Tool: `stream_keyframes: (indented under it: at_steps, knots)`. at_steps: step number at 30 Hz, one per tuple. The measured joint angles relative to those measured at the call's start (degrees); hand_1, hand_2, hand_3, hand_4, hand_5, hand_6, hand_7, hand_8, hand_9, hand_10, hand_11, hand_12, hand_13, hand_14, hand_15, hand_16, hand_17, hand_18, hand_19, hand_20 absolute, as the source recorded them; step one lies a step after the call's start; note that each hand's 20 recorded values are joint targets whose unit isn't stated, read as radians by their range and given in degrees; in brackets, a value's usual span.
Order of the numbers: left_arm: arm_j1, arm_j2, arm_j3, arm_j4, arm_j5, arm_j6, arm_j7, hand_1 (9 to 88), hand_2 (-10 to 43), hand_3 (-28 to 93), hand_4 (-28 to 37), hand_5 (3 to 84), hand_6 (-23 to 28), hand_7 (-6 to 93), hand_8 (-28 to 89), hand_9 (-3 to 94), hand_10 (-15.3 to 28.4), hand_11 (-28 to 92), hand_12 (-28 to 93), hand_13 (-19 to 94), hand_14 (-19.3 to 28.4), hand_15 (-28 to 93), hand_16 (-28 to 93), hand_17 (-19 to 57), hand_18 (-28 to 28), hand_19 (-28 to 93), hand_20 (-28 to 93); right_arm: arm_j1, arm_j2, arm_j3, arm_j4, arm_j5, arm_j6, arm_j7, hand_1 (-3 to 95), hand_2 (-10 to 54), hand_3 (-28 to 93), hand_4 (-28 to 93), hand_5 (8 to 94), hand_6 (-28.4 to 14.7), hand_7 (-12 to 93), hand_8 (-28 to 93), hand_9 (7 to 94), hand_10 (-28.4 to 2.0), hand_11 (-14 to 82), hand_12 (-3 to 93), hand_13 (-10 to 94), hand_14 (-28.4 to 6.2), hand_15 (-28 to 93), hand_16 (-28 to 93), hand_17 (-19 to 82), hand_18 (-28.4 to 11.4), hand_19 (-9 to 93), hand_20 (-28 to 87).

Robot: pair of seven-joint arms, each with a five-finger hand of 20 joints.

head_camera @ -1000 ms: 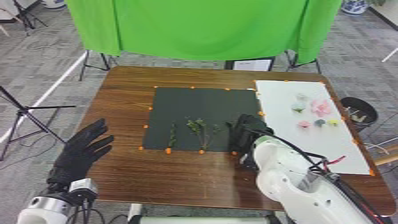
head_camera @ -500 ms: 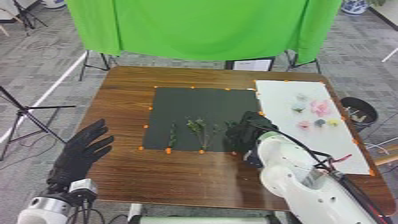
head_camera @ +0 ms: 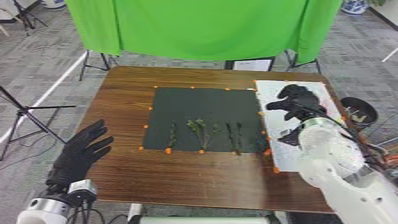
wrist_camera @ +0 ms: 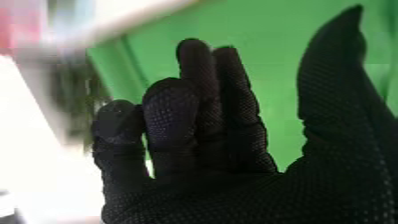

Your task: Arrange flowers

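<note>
My right hand (head_camera: 298, 103) is over the white sheet (head_camera: 282, 136) at the table's right, hiding most of the flower heads there. In the right wrist view the right hand (wrist_camera: 209, 145) is partly open, its fingers bent, the thumb apart and nothing held. On the dark mat (head_camera: 204, 98) lie a thin green stem (head_camera: 172, 135) at the left, a branching sprig (head_camera: 202, 131) in the middle and dark slender stems (head_camera: 234, 136) near the right edge. My left hand (head_camera: 82, 148) is open beyond the mat's left side, at the table's left edge, holding nothing.
Orange markers line the mat and sheet on the brown table (head_camera: 209, 175). A black bin (head_camera: 359, 111) stands off the table's right edge. Behind the table hangs a green cloth (head_camera: 204, 30), and a tripod (head_camera: 31, 112) stands at the left.
My right hand has moved from the mat's right edge, forward and right, to over the white sheet. Dark stems now lie uncovered where it was. The left hand has kept still.
</note>
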Motion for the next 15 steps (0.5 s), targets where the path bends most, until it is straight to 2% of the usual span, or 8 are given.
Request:
stream_keyframes:
  at_steps: [2, 4, 8, 10, 15]
  knots:
    - [0.05, -0.03, -0.05, -0.03, 0.0, 0.0, 0.0, 27.8, -2.2, 70, -23.3, 29.8, 3.8, 19.8, -10, 22.0, 11.2, 20, 19, 19, 16.2, 31, 1, -9.2, 24.0, 41, 8, -1.73, 2.49, 2.86, 0.51, -5.78, 1.13, -0.38, 28.1, -9.5, 88, -28, 42.1, -4.9, 31, -13, 47.8, -10.4, 26.2, 23.6, 55, -10.7, 82, 30, 29, -21.2, 89, 57]
    - [0.09, -0.06, -0.13, -0.04, 0.01, 0.0, 0.0, 27.8, -2.1, 70, -23.3, 29.8, 3.8, 19.9, -10, 22.0, 11.2, 20, 19, 19, 16.2, 31, 1, -9.3, 23.9, 41, 8, -3.48, 4.46, 6.13, 0.82, -9.19, -0.87, -0.31, 28.3, -9.5, 88, -28, 41.6, -5.0, 30, -13, 47.4, -10.0, 23.8, 22.6, 54, -10.3, 82, 29, 28, -21.2, 89, 57]
    - [0.13, -0.08, -0.16, -0.05, 0.0, 0.0, 0.06, 27.8, -2.1, 70, -23.3, 29.8, 3.7, 19.9, -10, 21.9, 11.2, 20, 19, 19, 16.0, 31, 1, -9.2, 23.8, 41, 9, -5.31, 6.73, 10.68, 1.46, -6.76, -11.71, -0.64, 28.9, -9.5, 88, -28, 41.7, -4.5, 30, -13, 47.8, -9.4, 21.2, 21.5, 55, -9.9, 82, 28, 28, -21.0, 88, 57]
    - [0.13, -0.08, -0.15, -0.05, 0.0, -0.01, 0.08, 27.9, -2.2, 70, -23.3, 29.7, 3.7, 19.9, -10, 21.9, 11.1, 19, 18, 19, 16.0, 31, 1, -9.2, 23.8, 41, 9, -5.81, 7.07, 11.33, 2.05, -4.55, -14.69, -1.73, 28.9, -9.5, 88, -28, 41.9, -4.2, 30, -13, 48.2, -8.9, 20.3, 21.2, 55, -9.5, 82, 28, 28, -21.0, 88, 57]
    - [0.13, -0.04, -0.14, -0.05, -0.01, -0.01, 0.14, 27.8, -2.2, 70, -23.2, 29.7, 3.7, 20.0, -10, 21.9, 11.2, 20, 19, 19, 16.1, 31, 1, -9.2, 23.8, 41, 9, -8.32, 7.1, 11.94, 2.51, -3.55, -14.93, -7.06, 28.6, -9.5, 88, -28, 42.3, -3.6, 30, -14, 49.5, -8.2, 18.4, 20.6, 56, -9.1, 82, 27, 28, -20.7, 88, 57]
